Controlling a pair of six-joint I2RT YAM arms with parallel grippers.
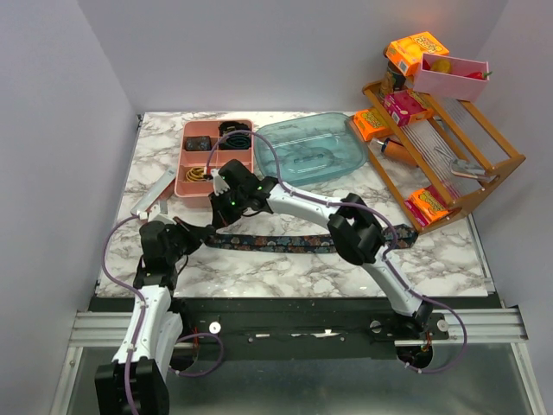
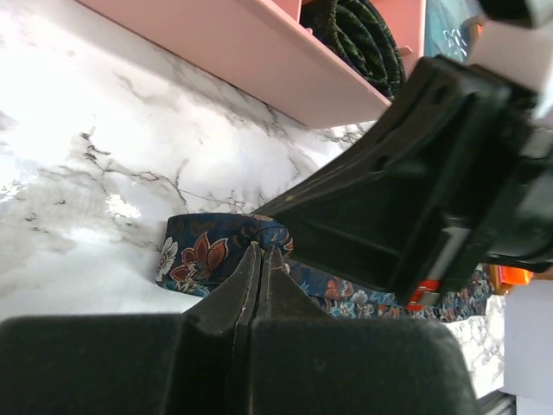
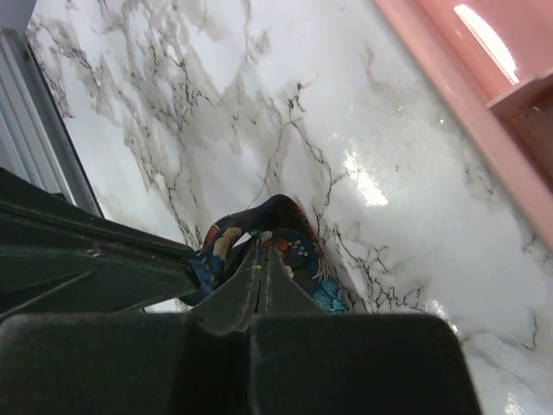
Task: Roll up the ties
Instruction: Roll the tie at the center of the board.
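Beginning the roll: left gripper pinches the folded end of the dark navy floral-print fabric necktie (image 1: pixel 294 243); right gripper, jaws closed, touches it. Next, presumably: turn fold over.

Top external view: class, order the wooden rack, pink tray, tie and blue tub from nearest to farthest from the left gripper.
1. Tie: its end lies at the left gripper's tips.
2. Pink tray: just behind the gripper.
3. Blue tub: behind and to the right.
4. Wooden rack: far right edge of the table.
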